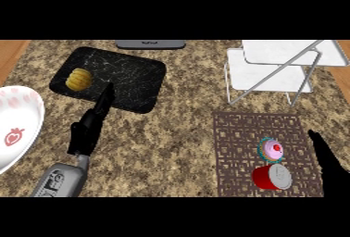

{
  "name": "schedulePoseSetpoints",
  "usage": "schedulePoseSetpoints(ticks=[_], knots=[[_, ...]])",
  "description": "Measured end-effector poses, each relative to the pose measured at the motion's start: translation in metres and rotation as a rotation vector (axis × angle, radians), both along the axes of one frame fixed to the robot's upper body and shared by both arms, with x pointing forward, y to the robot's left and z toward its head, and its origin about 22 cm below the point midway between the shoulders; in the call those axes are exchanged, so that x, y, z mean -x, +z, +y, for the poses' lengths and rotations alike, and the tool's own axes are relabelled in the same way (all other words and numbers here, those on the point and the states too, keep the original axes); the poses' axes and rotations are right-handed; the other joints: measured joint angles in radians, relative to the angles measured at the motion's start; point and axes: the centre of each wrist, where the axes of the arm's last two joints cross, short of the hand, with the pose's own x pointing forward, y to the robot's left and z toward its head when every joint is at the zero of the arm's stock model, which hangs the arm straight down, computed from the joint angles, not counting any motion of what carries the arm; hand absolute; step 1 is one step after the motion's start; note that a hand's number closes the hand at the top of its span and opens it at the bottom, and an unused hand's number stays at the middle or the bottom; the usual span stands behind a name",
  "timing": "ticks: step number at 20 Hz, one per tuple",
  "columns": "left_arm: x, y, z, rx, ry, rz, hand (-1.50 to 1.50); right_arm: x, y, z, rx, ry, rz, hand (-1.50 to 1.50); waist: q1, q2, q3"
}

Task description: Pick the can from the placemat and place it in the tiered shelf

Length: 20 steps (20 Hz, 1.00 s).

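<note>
- The can (pixel 271 177), red with a pale grey end showing, sits on the near part of the brown patterned placemat (pixel 236 139), close to the mat's front edge at the bottom of the view.
- Just behind the can, nearly touching it, a small pink cupcake-like item (pixel 272 149) stands on the same mat.
- The right hand (pixel 328 162) is just to the right of the can, over the mat's right edge. Its fingers are straight and point away from the robot. It holds nothing, and a narrow gap separates it from the can.
- The tiered shelf (pixel 263 76), with white tiers on a thin metal frame, stands beyond the mat's far edge at the tabletop's back right. A strip of bare tabletop (pixel 184 134) lies between mat and shelf.
- To the left of the mat, a wide stretch of speckled tabletop is bare.
- The left hand (pixel 89 129) is well apart from the can, at the left. Its fingers are extended and empty, with the tips over the near edge of a dark marbled tray (pixel 130 74).
- A yellow ridged item (pixel 78 79) lies on that tray.
- A white plate (pixel 17 115) with a strawberry print is cut by the left edge.
- A grey object (pixel 150 44) sits at the far edge.
</note>
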Motion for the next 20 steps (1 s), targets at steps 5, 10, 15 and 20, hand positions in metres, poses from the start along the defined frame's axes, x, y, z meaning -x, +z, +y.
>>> schedulePoseSetpoints(ticks=[5,10,15,20], knots=[[0.0,0.007,0.004,0.005,0.0,-0.01,0.0,-0.001,-0.006,0.0,0.009,-0.023,0.02,-1.5,0.001,-0.001,0.0],[0.001,0.009,0.001,0.007,-0.005,-0.009,0.0,-0.009,-0.016,0.008,0.014,-0.026,0.047,-1.5,0.003,0.0,0.0],[-0.002,0.01,0.0,0.004,0.0,-0.014,0.0,-0.011,-0.03,0.015,0.031,-0.031,0.085,-1.5,0.001,0.0,0.001],[0.003,0.005,-0.002,0.004,0.002,-0.015,0.0,-0.016,-0.038,0.008,0.045,-0.052,0.104,-1.5,0.001,-0.001,0.001]])
